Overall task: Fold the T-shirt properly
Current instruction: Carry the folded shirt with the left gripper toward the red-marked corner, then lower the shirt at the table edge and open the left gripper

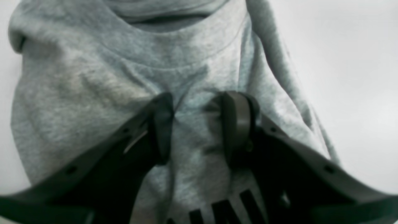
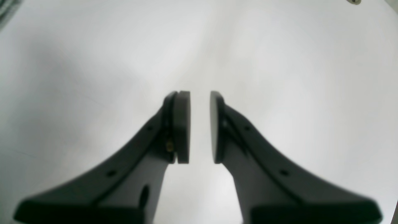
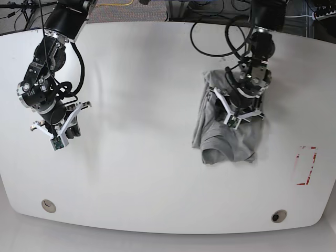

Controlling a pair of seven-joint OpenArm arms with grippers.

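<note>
- Left gripper [image 1: 196,124] sits low over the grey T-shirt [image 1: 124,77], jaws apart, fabric just below the collar [image 1: 174,59] lying between them; whether the cloth is pinched, I cannot tell.
- Right gripper [image 2: 199,124] hangs over bare white table [image 2: 93,62], jaws a narrow gap apart, holding nothing.
- T-shirt [image 3: 231,131] is folded into a compact bundle and being moved across the table [image 3: 147,173] by the left gripper, well apart from the right arm.
- Judgement: make sure of a firm bite near the collar and carry the folded shirt across the table with the left arm.
</note>
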